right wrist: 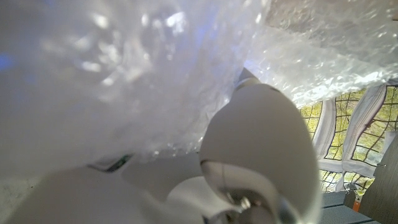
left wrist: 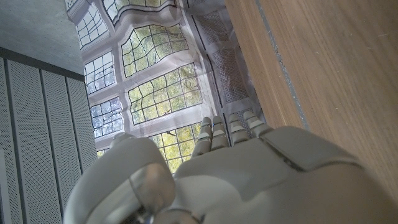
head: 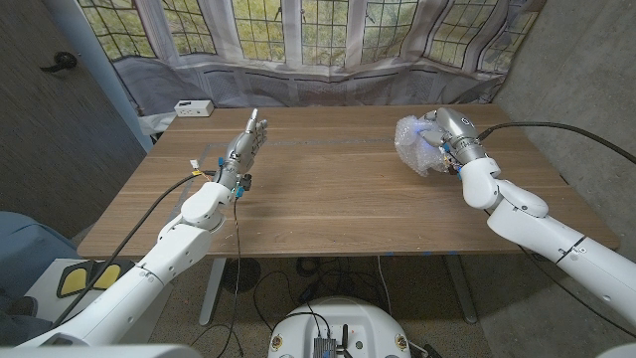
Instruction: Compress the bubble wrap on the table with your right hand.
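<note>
- Clear bubble wrap (head: 417, 145) is held bunched above the right side of the wooden tabletop (head: 328, 189) in the head view, the right hand (head: 447, 134) gripping it, fingers wrapped around the bundle. The left hand (head: 244, 149) hovers with fingers straight and empty.
- Left wrist view: left hand (left wrist: 236, 174), fingers extended together, beside the tabletop (left wrist: 329, 74).
- Right wrist view: bubble wrap (right wrist: 124, 81) crumpled against the right hand (right wrist: 255, 155).

My right robot hand (head: 452, 132): silver-grey. Bubble wrap (head: 414, 144): clear, whitish, blue glints. Table (head: 328, 189): brown wood grain.
</note>
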### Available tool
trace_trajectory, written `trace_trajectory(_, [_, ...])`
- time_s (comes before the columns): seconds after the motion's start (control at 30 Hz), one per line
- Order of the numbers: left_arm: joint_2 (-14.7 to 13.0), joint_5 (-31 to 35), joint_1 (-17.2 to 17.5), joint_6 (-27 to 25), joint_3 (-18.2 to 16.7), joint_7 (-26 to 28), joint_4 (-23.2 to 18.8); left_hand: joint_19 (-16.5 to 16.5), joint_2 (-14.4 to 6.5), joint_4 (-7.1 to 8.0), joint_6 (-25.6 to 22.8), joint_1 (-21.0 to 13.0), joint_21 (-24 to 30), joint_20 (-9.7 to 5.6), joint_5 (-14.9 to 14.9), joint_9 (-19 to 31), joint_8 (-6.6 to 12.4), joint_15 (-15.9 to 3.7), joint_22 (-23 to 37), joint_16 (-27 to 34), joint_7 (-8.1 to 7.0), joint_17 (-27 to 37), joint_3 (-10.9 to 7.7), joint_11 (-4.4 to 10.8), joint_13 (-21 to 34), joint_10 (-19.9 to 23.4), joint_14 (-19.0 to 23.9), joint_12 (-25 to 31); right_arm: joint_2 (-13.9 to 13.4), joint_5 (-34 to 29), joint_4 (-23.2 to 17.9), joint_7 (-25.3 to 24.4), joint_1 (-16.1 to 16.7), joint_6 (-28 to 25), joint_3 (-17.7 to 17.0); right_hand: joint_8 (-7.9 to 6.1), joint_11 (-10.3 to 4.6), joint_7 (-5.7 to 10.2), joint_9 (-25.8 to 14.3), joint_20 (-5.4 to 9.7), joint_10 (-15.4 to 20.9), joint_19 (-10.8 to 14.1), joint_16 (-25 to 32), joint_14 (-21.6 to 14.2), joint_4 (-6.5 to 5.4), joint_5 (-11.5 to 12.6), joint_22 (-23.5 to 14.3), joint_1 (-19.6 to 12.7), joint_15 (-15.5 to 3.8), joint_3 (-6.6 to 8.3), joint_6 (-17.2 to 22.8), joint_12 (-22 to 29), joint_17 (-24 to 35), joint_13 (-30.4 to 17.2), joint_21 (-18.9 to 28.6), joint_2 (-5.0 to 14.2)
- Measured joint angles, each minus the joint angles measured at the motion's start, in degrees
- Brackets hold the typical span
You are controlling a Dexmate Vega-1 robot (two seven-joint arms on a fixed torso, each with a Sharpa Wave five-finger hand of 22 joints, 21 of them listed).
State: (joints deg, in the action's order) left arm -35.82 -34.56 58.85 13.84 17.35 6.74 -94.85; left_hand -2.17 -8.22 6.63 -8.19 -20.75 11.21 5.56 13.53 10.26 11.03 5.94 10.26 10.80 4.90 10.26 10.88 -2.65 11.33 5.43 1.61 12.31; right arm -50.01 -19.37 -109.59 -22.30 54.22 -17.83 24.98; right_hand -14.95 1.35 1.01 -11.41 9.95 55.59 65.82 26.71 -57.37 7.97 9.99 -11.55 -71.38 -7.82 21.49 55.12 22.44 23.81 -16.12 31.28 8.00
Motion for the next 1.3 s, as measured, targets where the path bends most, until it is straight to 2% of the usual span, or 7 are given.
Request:
trace_trajectory(0.03, [0.0, 0.0, 0.0, 0.0, 0.0, 0.0, 0.0, 0.0, 0.0, 0.00, 0.0, 0.0, 0.0, 0.00, 0.0, 0.0, 0.00, 0.00, 0.0, 0.0, 0.00, 0.0, 0.00, 0.00, 0.0, 0.0, 0.0, 0.0, 0.0, 0.0, -0.1, 0.0, 0.0, 0.0, 0.1, 0.76, -0.29, 0.35, -0.2, -0.13, -1.3, -1.9, -1.0, 0.7, 0.00, 0.2, 0.0, 0.0, -0.59, -0.34, -1.4, -0.9, -0.1, -1.0, 0.0, 0.01])
trace_trajectory(0.1, [0.0, 0.0, 0.0, -0.1, 0.0, 0.0, 0.0, 0.0, 0.0, 0.00, 0.0, 0.0, 0.0, 0.00, 0.0, 0.0, 0.00, 0.00, 0.0, 0.0, 0.00, 0.0, 0.00, 0.00, 0.0, 0.0, 0.0, 0.0, 0.0, -1.0, -0.2, -0.1, 0.0, -1.0, 0.4, 2.15, -0.61, 0.81, -0.2, -0.13, -3.8, -5.2, -2.6, 3.3, -0.09, 0.4, 0.3, 0.2, -0.44, -1.17, -3.9, -2.3, -0.3, -1.7, 0.0, 0.19])
trace_trajectory(0.2, [0.1, 0.0, 0.0, -0.1, 0.0, 0.1, 0.0, 0.0, 0.0, 0.00, 0.0, 0.0, 0.0, 0.00, 0.0, 0.0, 0.00, 0.00, 0.0, 0.0, 0.00, 0.0, 0.00, 0.00, 0.0, 0.0, 0.0, 0.0, 0.0, -1.8, -0.3, -0.4, -0.1, -1.9, 0.7, 3.08, -0.54, 1.04, 0.0, -0.52, -5.6, -7.7, -4.1, 6.5, -0.28, 0.8, 0.6, 1.5, 0.54, -1.94, -5.7, -3.7, -0.2, -1.7, 0.0, -0.17])
trace_trajectory(0.33, [0.1, 0.0, 0.0, -0.2, 0.1, 0.1, 0.0, 0.0, 0.0, 0.00, 0.0, 0.0, 0.0, 0.00, 0.0, 0.0, 0.00, 0.00, 0.0, 0.0, 0.00, 0.0, 0.00, 0.00, 0.0, 0.0, 0.0, 0.0, 0.1, -2.6, -0.5, -0.7, -0.1, -2.6, 0.9, 3.46, -0.41, 1.17, 0.0, -1.06, -6.7, -8.7, -4.5, 7.8, -0.45, 0.9, 0.9, 3.0, 1.49, -2.73, -6.7, -4.5, -0.1, -1.4, 0.0, -1.15])
trace_trajectory(0.63, [0.2, 0.0, -0.1, -0.4, 0.2, 0.2, 0.0, -0.3, 0.0, 0.00, 0.0, 0.0, 0.0, 0.29, 0.0, 0.0, 0.00, 0.00, 0.0, 0.0, 0.00, 0.0, 0.00, 0.00, 0.0, 0.0, 0.0, 0.0, 0.1, -3.0, -0.9, -0.2, -0.1, -4.0, 1.0, 3.95, 0.29, 0.73, 0.0, -2.11, -9.1, -11.1, -6.0, 10.7, -0.80, 0.6, 1.2, 5.7, 2.27, -4.39, -9.1, -6.3, 0.0, -1.1, -0.8, -2.94])
trace_trajectory(1.0, [0.1, 0.0, -0.2, -0.7, 0.2, 0.4, -0.1, -0.3, 0.0, -0.15, 0.0, 0.0, 0.0, 0.29, -0.3, 0.0, 0.00, 0.00, 0.0, 0.0, 0.00, 0.0, -0.15, 0.00, 0.0, 0.0, 0.0, 0.0, -0.3, -3.0, -1.2, 1.0, -0.6, -5.1, 1.4, 4.58, 0.96, 0.36, 0.0, -2.68, -12.9, -13.5, -7.0, 13.5, -0.95, 0.6, 1.4, 7.9, 3.09, -6.31, -13.5, -8.5, 0.5, -0.9, -1.4, -4.10])
trace_trajectory(1.3, [-0.1, 0.0, 0.2, -0.7, -0.1, 0.7, -0.5, -0.3, 0.0, -0.15, 0.0, 0.0, 0.0, 0.29, -0.4, 0.0, 0.00, 0.00, 0.0, 0.0, 0.00, 0.0, -0.15, 0.00, 0.0, 0.0, 0.0, 0.0, -0.3, -3.4, -1.2, 2.1, -1.2, -6.2, 2.0, 4.58, 1.21, 0.02, 0.0, -2.90, -14.5, -14.4, -7.4, 14.6, -0.95, 0.6, 1.4, 8.7, 3.42, -6.78, -15.1, -9.1, 1.0, -0.6, -1.8, -4.44])
